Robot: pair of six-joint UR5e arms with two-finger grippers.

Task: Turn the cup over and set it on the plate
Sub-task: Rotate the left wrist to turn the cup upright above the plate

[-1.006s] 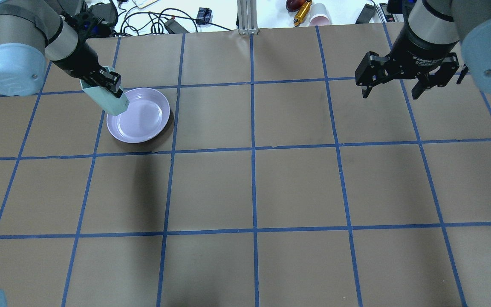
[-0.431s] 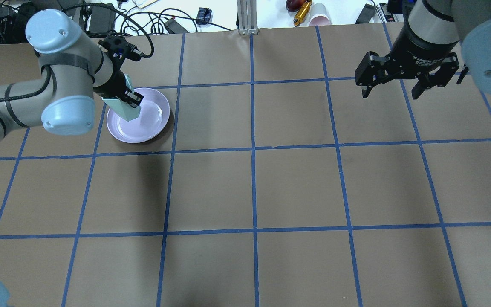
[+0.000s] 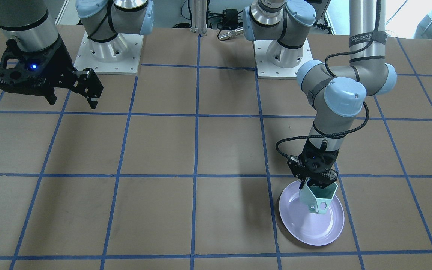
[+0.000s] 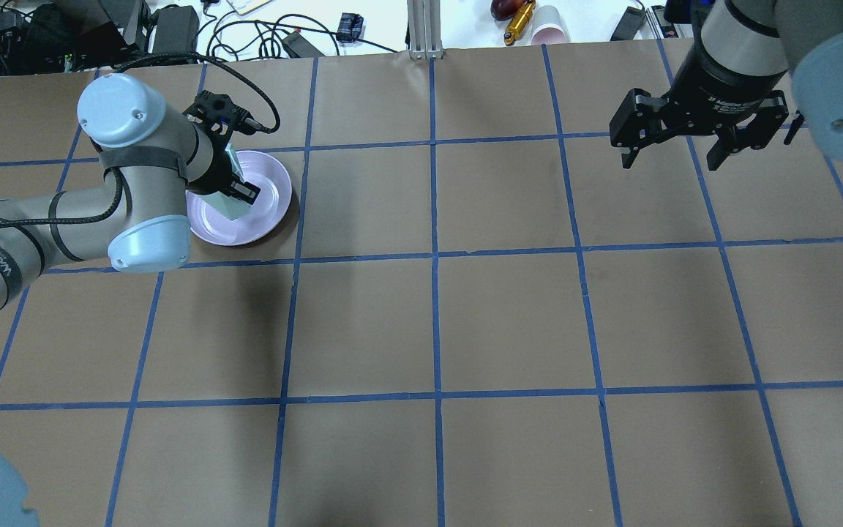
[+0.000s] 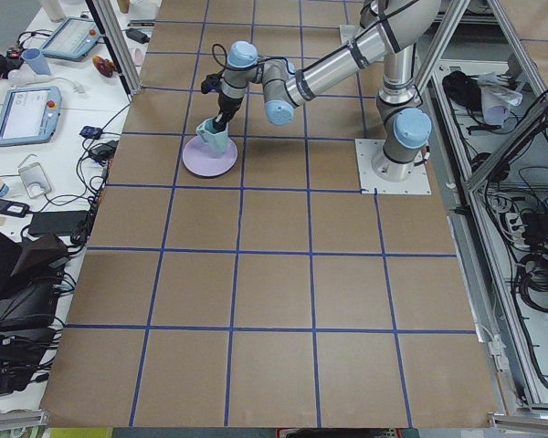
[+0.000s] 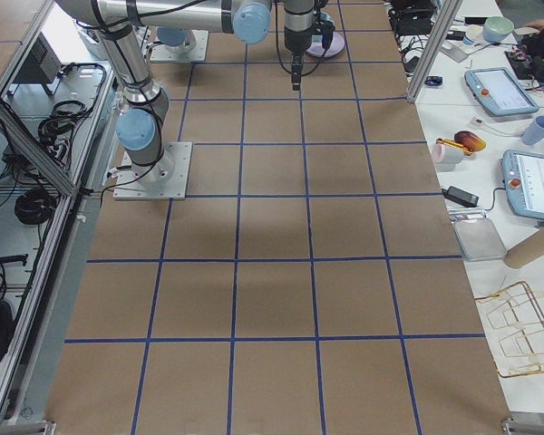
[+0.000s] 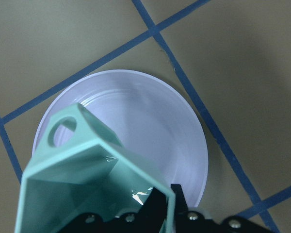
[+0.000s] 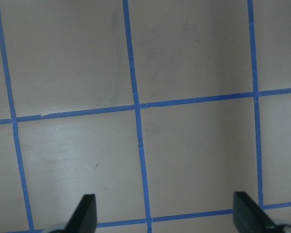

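Two grippers recorded: left gripper (image 3: 316, 184) was clamped on the rim of the cup (image 3: 319, 200), which hung just below it, mouth up, slightly tilted, handle turned away from the robot. Plate (image 3: 313, 230) lay directly beneath gripper and cup; whether the cup's base touched it could not be told. Right gripper (image 4: 674, 157) stood well apart, jaws spread wide.
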